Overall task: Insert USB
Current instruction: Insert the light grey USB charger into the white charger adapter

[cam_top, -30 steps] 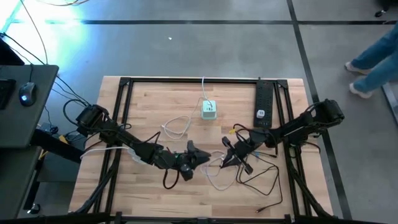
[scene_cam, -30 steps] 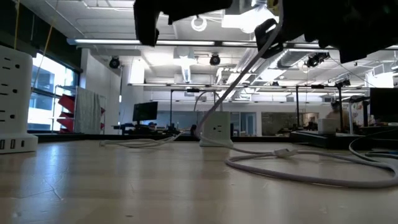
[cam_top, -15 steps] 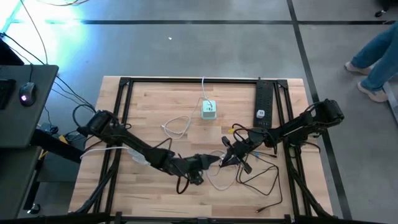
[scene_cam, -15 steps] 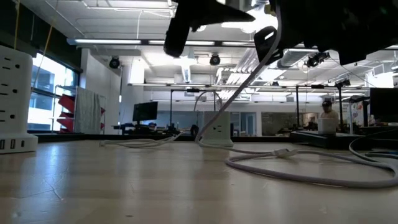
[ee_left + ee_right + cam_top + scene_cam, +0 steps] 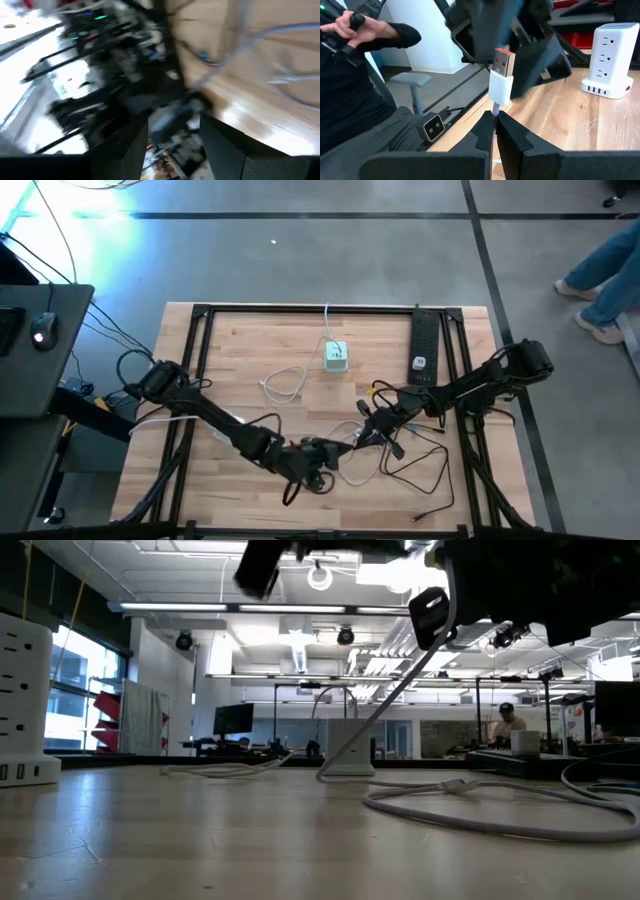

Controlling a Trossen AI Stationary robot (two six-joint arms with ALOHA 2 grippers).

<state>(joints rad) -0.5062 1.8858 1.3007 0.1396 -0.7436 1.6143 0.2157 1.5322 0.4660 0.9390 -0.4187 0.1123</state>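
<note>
Right wrist view shows the point of the hold most clearly: the right tool (image 5: pixel 494 131) is pinched shut on the white cable just below the USB plug (image 5: pixel 501 75), so the plug stands up past the fingertips with its metal end free and pointing forward, ready to be pushed into something. Seen from above, that same tool (image 5: pixel 372 431) hovers over the middle of the counter (image 5: pixel 250 350), with the cable (image 5: pixel 352 470) looping loosely on the wood beneath it, slack enough not to drag on the plug.

Facing it comes the left tool (image 5: pixel 330 450), reaching in from the near left until it sits just beside the plug. Its fingers (image 5: pixel 125 145) stand partly apart, and a blurred grey shape lies between them; whether they grip it I cannot tell. Judging by the layout, it is there to steady or take over the plug.

Farther back, well apart, stand a small charging tower (image 5: pixel 336 356) and a black power strip (image 5: pixel 423 345), the likely sockets.
</note>
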